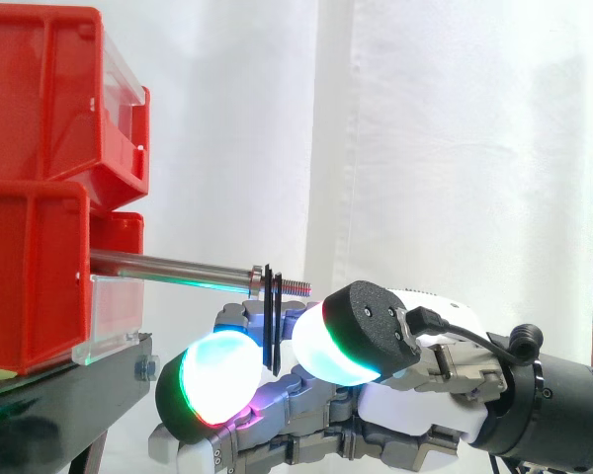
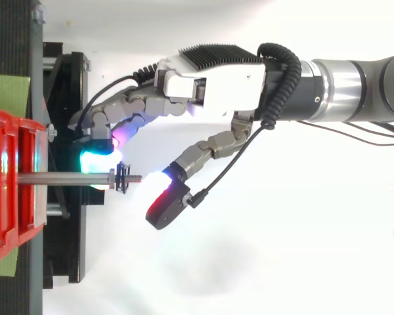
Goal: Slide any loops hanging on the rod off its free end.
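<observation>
Red bins [image 1: 40, 267] at left. Rod [image 1: 168, 265] juts right from them. Black loops [image 2: 123, 178] hang near rod's threaded free end. Hand [image 2: 210, 85] at right, fingers [image 1: 217, 380] spread apart, clamping nothing; loops sit in gap between glowing pads.

Bins [image 1: 40, 197] red, 9 o'clock. Rod [image 1: 168, 267] silver. Loops [image 1: 270, 321] black. Hand [image 2: 210, 85] grey/white w/ black ribbed back. Pads [image 1: 217, 370] glow cyan-white, green + red rims. Stand [image 1: 69, 390] black, 7 o'clock. Curtain [image 1: 425, 148] plain white bkgd.
</observation>
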`<action>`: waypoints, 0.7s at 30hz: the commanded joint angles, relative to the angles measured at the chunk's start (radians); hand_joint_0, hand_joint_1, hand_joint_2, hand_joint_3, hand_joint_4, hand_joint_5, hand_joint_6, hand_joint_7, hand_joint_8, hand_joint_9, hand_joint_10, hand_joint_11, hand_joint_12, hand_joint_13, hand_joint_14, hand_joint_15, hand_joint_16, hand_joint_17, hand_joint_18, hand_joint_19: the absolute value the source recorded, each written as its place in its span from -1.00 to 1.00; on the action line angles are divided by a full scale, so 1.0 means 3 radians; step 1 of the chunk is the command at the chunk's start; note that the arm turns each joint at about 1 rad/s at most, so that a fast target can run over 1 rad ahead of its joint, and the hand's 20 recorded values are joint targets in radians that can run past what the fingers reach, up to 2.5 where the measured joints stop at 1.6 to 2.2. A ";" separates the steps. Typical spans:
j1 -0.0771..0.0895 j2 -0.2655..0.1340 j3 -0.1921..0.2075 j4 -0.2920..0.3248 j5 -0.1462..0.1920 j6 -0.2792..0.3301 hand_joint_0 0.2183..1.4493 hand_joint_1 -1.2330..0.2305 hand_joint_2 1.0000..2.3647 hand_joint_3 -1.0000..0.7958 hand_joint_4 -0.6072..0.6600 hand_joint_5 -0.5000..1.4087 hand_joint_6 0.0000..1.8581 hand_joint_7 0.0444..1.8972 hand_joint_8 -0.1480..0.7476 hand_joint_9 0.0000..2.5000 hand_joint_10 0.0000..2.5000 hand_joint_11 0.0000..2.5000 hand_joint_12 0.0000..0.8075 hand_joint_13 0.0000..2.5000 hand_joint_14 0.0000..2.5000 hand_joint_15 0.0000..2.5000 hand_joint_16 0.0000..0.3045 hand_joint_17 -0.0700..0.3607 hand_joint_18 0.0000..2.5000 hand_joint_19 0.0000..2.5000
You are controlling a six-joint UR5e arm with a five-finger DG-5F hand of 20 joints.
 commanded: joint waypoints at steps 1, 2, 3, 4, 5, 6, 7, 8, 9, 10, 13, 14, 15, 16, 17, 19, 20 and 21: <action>-0.0017 0.0000 0.0001 0.0004 -0.0014 0.0001 -0.41 -0.14 -1.00 -0.42 0.26 -0.55 -0.45 0.36 -0.08 -0.43 -1.00 -0.94 -0.27 -0.66 -1.00 -0.99 -0.75 -0.27 -0.65 -0.77; -0.0017 0.0000 0.0001 0.0004 -0.0025 0.0006 -0.41 -0.15 -1.00 -0.42 0.25 -0.55 -0.45 0.36 -0.08 -0.43 -1.00 -0.93 -0.27 -0.65 -1.00 -0.99 -0.75 -0.27 -0.65 -0.77; -0.0017 0.0000 0.0001 0.0004 -0.0030 0.0006 -0.41 -0.15 -1.00 -0.42 0.27 -0.56 -0.44 0.36 -0.08 -0.43 -1.00 -0.94 -0.27 -0.65 -1.00 -0.99 -0.75 -0.27 -0.65 -0.77; -0.0017 0.0000 0.0001 0.0004 -0.0030 0.0006 -0.40 -0.15 -1.00 -0.41 0.26 -0.56 -0.43 0.33 -0.08 -0.43 -1.00 -0.94 -0.27 -0.65 -1.00 -0.99 -0.75 -0.27 -0.65 -0.77; -0.0017 0.0000 0.0001 0.0004 -0.0030 0.0006 -0.39 -0.15 -1.00 -0.40 0.25 -0.56 -0.41 0.32 -0.08 -0.42 -1.00 -0.94 -0.27 -0.65 -1.00 -1.00 -0.75 -0.27 -0.65 -0.77; -0.0017 0.0000 0.0001 0.0004 -0.0030 0.0006 -0.39 -0.15 -1.00 -0.39 0.24 -0.56 -0.41 0.32 -0.09 -0.42 -1.00 -0.93 -0.27 -0.65 -1.00 -0.99 -0.75 -0.27 -0.65 -0.76; -0.0017 0.0000 -0.0004 0.0004 -0.0030 0.0006 -0.38 -0.15 -0.99 -0.38 0.24 -0.56 -0.40 0.31 -0.08 -0.42 -1.00 -0.93 -0.27 -0.65 -1.00 -0.99 -0.75 -0.27 -0.65 -0.77; -0.0012 0.0000 0.0001 0.0004 -0.0030 0.0006 -0.38 -0.15 -0.99 -0.38 0.24 -0.56 -0.40 0.30 -0.09 -0.43 -1.00 -0.93 -0.27 -0.65 -1.00 -0.99 -0.75 -0.28 -0.65 -0.76; -0.0012 0.0000 0.0001 0.0004 -0.0030 0.0006 -0.37 -0.15 -0.99 -0.37 0.23 -0.56 -0.40 0.30 -0.08 -0.43 -1.00 -0.93 -0.27 -0.65 -1.00 -0.99 -0.75 -0.28 -0.65 -0.76; -0.0012 0.0000 0.0001 0.0004 -0.0030 0.0006 -0.37 -0.16 -0.99 -0.36 0.24 -0.57 -0.38 0.27 -0.09 -0.43 -1.00 -0.93 -0.27 -0.65 -1.00 -1.00 -0.75 -0.28 -0.65 -0.77; -0.0006 0.0000 0.0001 0.0004 -0.0030 0.0006 -0.36 -0.16 -0.99 -0.35 0.25 -0.57 -0.37 0.24 -0.09 -0.43 -1.00 -0.93 -0.27 -0.65 -1.00 -0.99 -0.75 -0.27 -0.65 -0.76; -0.0006 0.0000 0.0001 0.0004 -0.0030 0.0011 -0.36 -0.16 -0.99 -0.35 0.26 -0.58 -0.36 0.23 -0.09 -0.43 -1.00 -0.93 -0.27 -0.65 -1.00 -0.99 -0.75 -0.27 -0.65 -0.76; -0.0006 0.0000 0.0001 0.0004 -0.0030 0.0011 -0.36 -0.16 -0.99 -0.35 0.25 -0.58 -0.36 0.22 -0.09 -0.43 -1.00 -0.93 -0.27 -0.65 -1.00 -0.99 -0.75 -0.28 -0.65 -0.76; -0.0012 0.0000 0.0001 0.0004 -0.0030 0.0011 -0.36 -0.16 -0.99 -0.35 0.26 -0.58 -0.36 0.21 -0.09 -0.43 -1.00 -0.93 -0.27 -0.65 -1.00 -0.99 -0.75 -0.28 -0.65 -0.76; -0.0012 0.0000 0.0001 -0.0001 -0.0030 0.0006 -0.36 -0.16 -0.99 -0.35 0.26 -0.58 -0.35 0.21 -0.09 -0.43 -1.00 -0.93 -0.27 -0.65 -1.00 -0.99 -0.75 -0.28 -0.65 -0.76; -0.0006 0.0000 0.0001 0.0004 -0.0030 0.0011 -0.36 -0.16 -0.99 -0.35 0.26 -0.58 -0.34 0.20 -0.09 -0.43 -1.00 -0.92 -0.27 -0.66 -1.00 -1.00 -0.75 -0.28 -0.65 -0.76; -0.0012 0.0000 0.0001 0.0004 -0.0035 0.0011 -0.36 -0.16 -0.99 -0.35 0.26 -0.58 -0.34 0.19 -0.09 -0.43 -1.00 -0.93 -0.27 -0.66 -1.00 -1.00 -0.75 -0.27 -0.64 -0.77; -0.0012 0.0000 0.0001 0.0004 -0.0030 0.0011 -0.36 -0.16 -0.99 -0.35 0.25 -0.58 -0.34 0.19 -0.09 -0.43 -1.00 -0.93 -0.27 -0.66 -1.00 -0.99 -0.75 -0.28 -0.64 -0.76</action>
